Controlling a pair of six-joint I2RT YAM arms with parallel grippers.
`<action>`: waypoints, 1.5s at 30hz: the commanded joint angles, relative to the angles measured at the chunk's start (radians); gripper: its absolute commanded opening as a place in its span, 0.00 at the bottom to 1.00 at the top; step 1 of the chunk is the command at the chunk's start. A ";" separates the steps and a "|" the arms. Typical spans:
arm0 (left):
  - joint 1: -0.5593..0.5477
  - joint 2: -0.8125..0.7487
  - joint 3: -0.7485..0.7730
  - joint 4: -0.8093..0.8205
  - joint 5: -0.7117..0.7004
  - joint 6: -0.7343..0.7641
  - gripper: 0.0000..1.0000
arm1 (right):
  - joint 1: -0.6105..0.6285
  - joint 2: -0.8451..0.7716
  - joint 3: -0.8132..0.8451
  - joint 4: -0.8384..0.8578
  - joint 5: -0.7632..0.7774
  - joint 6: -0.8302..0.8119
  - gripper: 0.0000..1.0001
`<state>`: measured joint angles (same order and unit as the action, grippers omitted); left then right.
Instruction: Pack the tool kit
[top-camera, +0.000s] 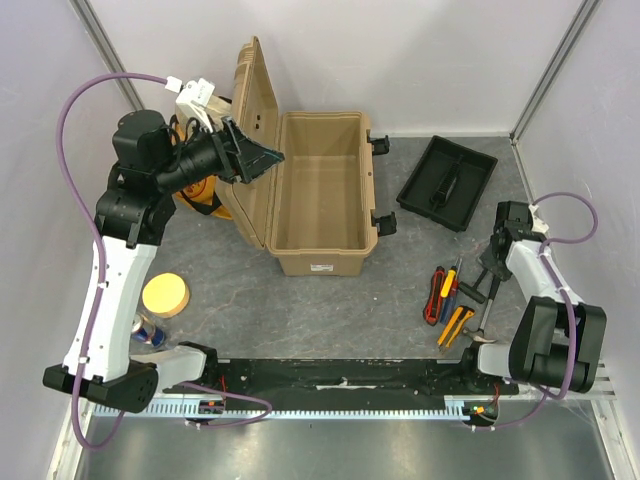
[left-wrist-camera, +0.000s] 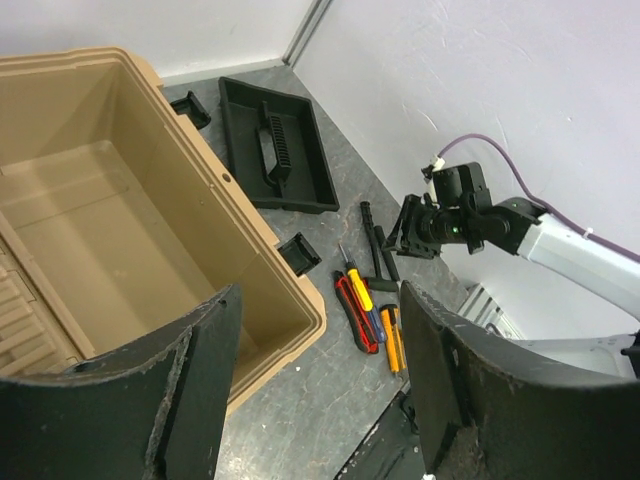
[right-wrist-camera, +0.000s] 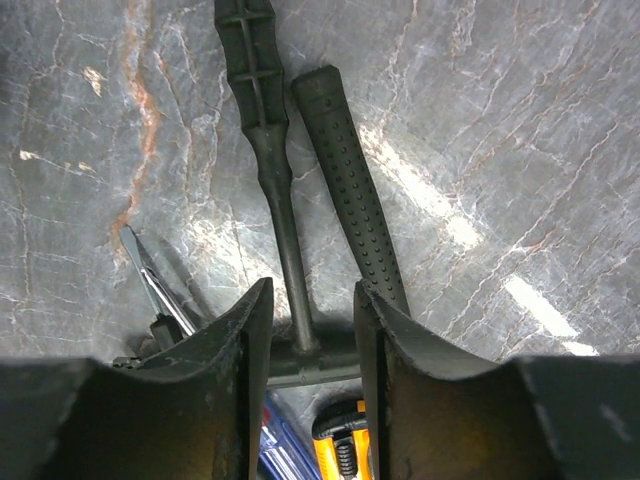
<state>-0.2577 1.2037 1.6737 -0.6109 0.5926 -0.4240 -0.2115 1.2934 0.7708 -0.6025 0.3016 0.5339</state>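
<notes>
The tan toolbox (top-camera: 322, 262) stands open and empty mid-table, its lid up on the left; it also shows in the left wrist view (left-wrist-camera: 250, 215). Its black inner tray (top-camera: 447, 182) lies apart at the back right. Several hand tools (top-camera: 447, 298) lie at the front right: red, yellow and black handles. My right gripper (right-wrist-camera: 312, 300) is open and low over them, its fingers either side of the thin shaft of a black T-handle tool (right-wrist-camera: 285, 225). My left gripper (top-camera: 262, 158) is open and empty, raised over the lid edge.
An orange-yellow bag (top-camera: 205, 195) sits behind the lid on the left. A yellow round disc (top-camera: 166, 294) and a can (top-camera: 148, 330) lie by the left arm. A dotted black handle (right-wrist-camera: 350, 200), a screwdriver tip (right-wrist-camera: 150, 275) and a yellow knife (right-wrist-camera: 340, 440) crowd the right fingers.
</notes>
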 joint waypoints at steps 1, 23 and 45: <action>-0.023 0.003 0.031 -0.052 -0.020 0.051 0.70 | -0.005 0.035 0.085 -0.043 -0.010 -0.029 0.42; -0.051 0.000 0.006 -0.085 -0.109 0.103 0.71 | -0.006 0.215 0.009 0.056 -0.090 -0.022 0.28; -0.054 -0.033 0.003 -0.113 -0.200 0.059 0.71 | 0.265 -0.089 0.591 0.024 -0.209 -0.063 0.00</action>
<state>-0.3111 1.1778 1.6787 -0.6834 0.4709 -0.3542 -0.1158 1.2118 1.2186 -0.6502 0.1940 0.5320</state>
